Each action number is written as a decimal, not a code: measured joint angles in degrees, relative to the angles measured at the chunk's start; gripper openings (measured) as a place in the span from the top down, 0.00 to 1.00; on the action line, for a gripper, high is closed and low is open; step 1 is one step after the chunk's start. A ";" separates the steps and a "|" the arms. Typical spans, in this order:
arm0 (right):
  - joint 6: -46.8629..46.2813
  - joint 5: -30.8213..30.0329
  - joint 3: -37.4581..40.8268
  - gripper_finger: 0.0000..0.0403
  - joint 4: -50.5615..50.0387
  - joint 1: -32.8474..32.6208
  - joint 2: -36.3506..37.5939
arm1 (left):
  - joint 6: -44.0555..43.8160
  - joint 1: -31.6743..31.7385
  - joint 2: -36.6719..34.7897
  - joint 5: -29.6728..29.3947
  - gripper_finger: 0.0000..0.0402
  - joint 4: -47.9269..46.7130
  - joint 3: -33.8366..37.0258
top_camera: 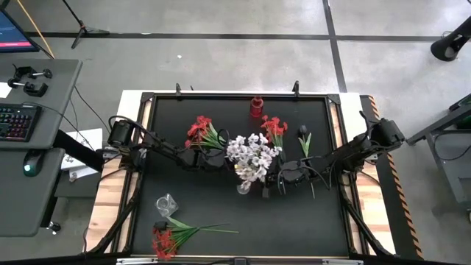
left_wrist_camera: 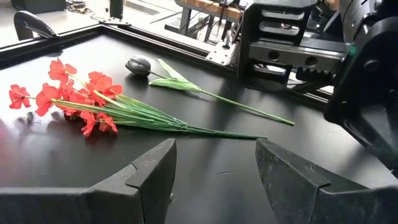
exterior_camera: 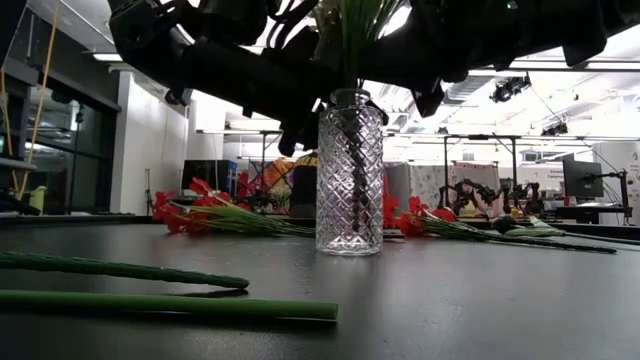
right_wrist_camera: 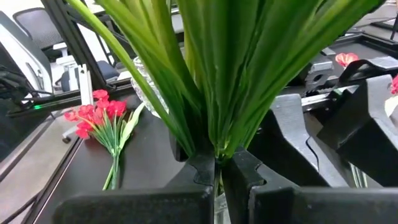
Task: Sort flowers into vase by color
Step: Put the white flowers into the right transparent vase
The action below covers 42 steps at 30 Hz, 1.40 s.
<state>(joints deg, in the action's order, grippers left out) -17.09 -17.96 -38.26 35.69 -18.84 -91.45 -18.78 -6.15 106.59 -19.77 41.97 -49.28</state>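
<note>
1. White flowers (top_camera: pixel 252 156) are sitting in the clear glass vase (exterior_camera: pixel 349 172) mid-table; right gripper (right_wrist_camera: pixel 217 163) is pinching their green stems (right_wrist_camera: pixel 211 74) fully shut.
2. Left gripper (left_wrist_camera: pixel 214 168) is hovering just beside the vase, jaws gaping wide, holding nothing.
3. Remaining, by my judgement: red bunches (top_camera: pixel 201 131) (top_camera: pixel 274 127) (top_camera: pixel 165 241), dark bloom (top_camera: pixel 302 131) are lying loose; red vase (top_camera: pixel 256 107) and small glass vase (top_camera: pixel 166 204) are standing empty.

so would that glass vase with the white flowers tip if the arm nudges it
Probably yes. The vase is tall and narrow, and the white flowers spread wide above it, so it looks top-heavy. Being glass on a smooth table, it might slide first. The right claw, shut on the stems, likely steadies it.
</note>
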 joint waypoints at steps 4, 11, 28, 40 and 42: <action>-0.89 0.03 0.05 0.99 0.26 -0.02 0.01 | 0.43 0.00 0.00 -0.21 0.48 0.05 -0.02; -1.31 0.46 0.20 0.74 -2.24 -0.10 3.85 | 0.02 0.24 0.00 -0.51 0.48 0.32 -0.24; -3.46 1.25 0.20 0.36 -17.93 -0.34 15.38 | 4.39 0.76 -5.18 -0.41 0.48 -6.38 -0.13; -1.22 -4.83 0.15 0.36 -24.35 -0.29 18.54 | 4.51 3.23 -13.49 1.74 0.48 -21.83 -0.07; -0.35 -4.99 0.13 0.36 -26.86 -0.29 19.74 | 5.23 3.68 -14.79 1.77 0.48 -23.76 -0.07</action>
<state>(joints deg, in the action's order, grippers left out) -17.44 -22.95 -38.13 8.83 -19.14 -71.71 -13.55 -2.48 91.80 -18.01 18.21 -49.34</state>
